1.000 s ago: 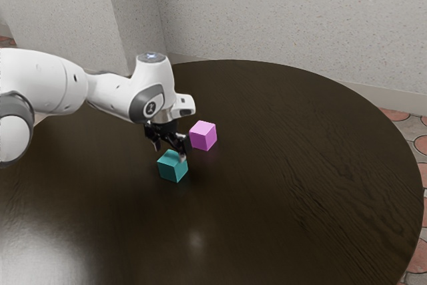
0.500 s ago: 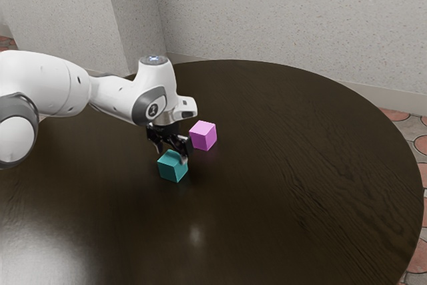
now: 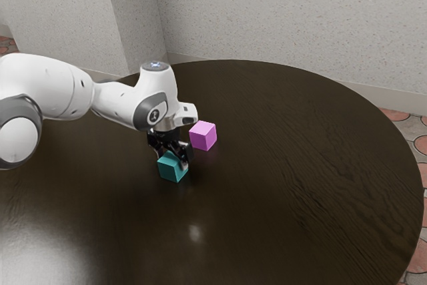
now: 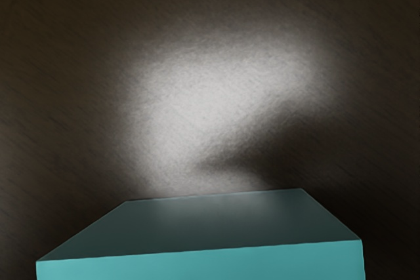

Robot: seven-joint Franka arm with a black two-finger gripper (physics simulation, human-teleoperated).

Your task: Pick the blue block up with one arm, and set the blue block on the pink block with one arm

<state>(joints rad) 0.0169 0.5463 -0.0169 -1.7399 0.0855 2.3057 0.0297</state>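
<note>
The white arm [image 3: 67, 95] enters from the exterior view's left and reaches low over the dark round table [image 3: 300, 178], its wrist bent so that the hand points straight down. At its end the black gripper [image 3: 171, 153] stands with its jaws released and spread apart. The blue block [image 3: 172, 169] sits directly beneath and between them, flat on the table and really more teal than blue. The fingers [image 3: 185, 154] reach down to the level of its top, one at each side. There is no sign that they squeeze it, and the block rests on the wood, not lifted.

In the wrist view the blue block [image 4: 203, 240] looms close under the hand, its top face and one side edge turned toward the camera. Beyond it the table [image 4: 210, 96] carries a pale patch of reflected light.

To the exterior view's right of the jaws, and a little farther back, the pink block [image 3: 203, 135] stands on the table. It is near the blue block but apart from it, with a strip of bare wood between, and nothing rests on top of it. Past the jaws on that side the wood grain runs on to the table's far rim. A pale textured wall [image 3: 300, 11] rises behind, and reddish floor tiles [image 3: 415, 139] show at the exterior view's right edge.
</note>
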